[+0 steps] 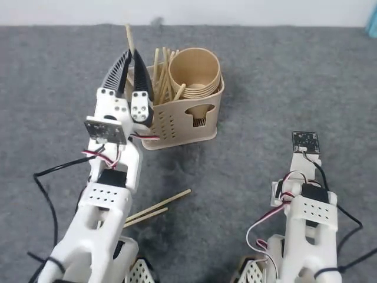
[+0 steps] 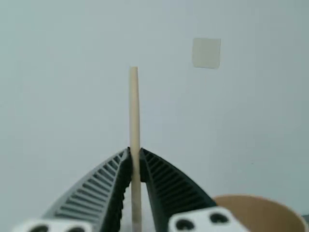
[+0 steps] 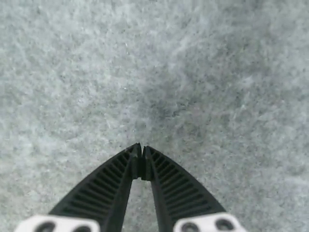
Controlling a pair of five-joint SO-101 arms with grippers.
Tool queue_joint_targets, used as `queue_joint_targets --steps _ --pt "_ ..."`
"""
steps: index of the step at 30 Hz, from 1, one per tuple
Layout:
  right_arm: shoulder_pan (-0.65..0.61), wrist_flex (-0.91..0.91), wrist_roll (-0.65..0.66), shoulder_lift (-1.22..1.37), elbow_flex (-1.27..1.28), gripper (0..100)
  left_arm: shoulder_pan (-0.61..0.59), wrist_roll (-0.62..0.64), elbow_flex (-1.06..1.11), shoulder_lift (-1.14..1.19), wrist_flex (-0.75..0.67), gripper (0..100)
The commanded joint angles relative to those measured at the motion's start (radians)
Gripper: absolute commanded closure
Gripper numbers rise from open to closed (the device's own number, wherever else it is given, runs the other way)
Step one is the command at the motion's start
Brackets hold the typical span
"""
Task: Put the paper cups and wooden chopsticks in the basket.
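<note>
- High view: the left gripper (image 1: 132, 54) hangs at the left edge of the basket (image 1: 215, 118). Its jaws are pinched tight on 1 held chopstick (image 1: 129, 35) that sticks out past the fingertips.
- Inside the basket, the nested paper cups (image 1: 195, 69) fill the right side. The upright chopsticks (image 1: 161, 73) lean just beside them, between the cups and the gripper.
- 2 loose chopsticks (image 1: 158, 207) lie side by side on the grey carpet (image 1: 283, 76), near the left arm's base and well apart from the basket.
- The right arm (image 1: 307, 212) stands at the lower right, well apart from the basket.
- Left wrist view: the ribbed fingers (image 2: 111, 186) clamp the held chopstick, which stands straight up between the tips. A cup rim (image 2: 260, 205) shows beside them, and behind is a pale wall (image 2: 58, 72) with a small square patch (image 2: 206, 53).
- Right wrist view: the right gripper (image 3: 142, 162) is closed with its tips touching and nothing between them, over the carpet.
</note>
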Motion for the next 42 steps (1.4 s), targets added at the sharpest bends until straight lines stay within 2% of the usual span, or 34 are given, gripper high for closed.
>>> queue_joint_targets --steps 1,6,13,18,24,26,28,33,35,38,42 --pt "-0.002 -0.013 0.017 -0.028 -0.006 99.0 0.006 0.0 0.012 0.002 -0.031 99" --pt "-0.002 -0.012 0.017 -0.028 -0.006 99.0 0.0 -0.003 0.059 -0.008 -0.031 98" --pt "-0.002 -0.015 0.017 -0.028 -0.006 99.0 -0.003 -0.005 0.09 -0.009 -0.029 81" --pt "-0.002 -0.016 0.017 -0.028 -0.006 99.0 -0.061 -0.006 0.062 -0.009 -0.029 83" --pt "-0.004 -0.016 0.017 -0.028 -0.006 99.0 -0.213 -0.006 0.015 -0.075 -0.006 87" --pt "-0.005 -0.016 0.017 -0.028 -0.006 99.0 -0.273 -0.006 0.007 -0.147 0.084 87" --pt "-0.007 -0.016 0.017 -0.028 -0.006 99.0 -0.334 -0.003 -0.025 -0.236 0.258 87" --pt "-0.008 -0.016 0.017 -0.028 -0.006 99.0 -0.459 0.0 -0.243 -0.419 0.941 87" --pt "-0.008 -0.016 0.017 -0.028 -0.006 99.0 -0.465 0.0 -0.331 -0.434 1.148 87" --pt "-0.008 -0.01 0.017 -0.027 -0.006 99.0 -0.465 0.0 -0.403 -0.404 1.292 87" --pt "-0.007 -0.008 0.017 -0.027 -0.005 99.0 -0.48 0.0 -0.438 -0.301 1.336 87"
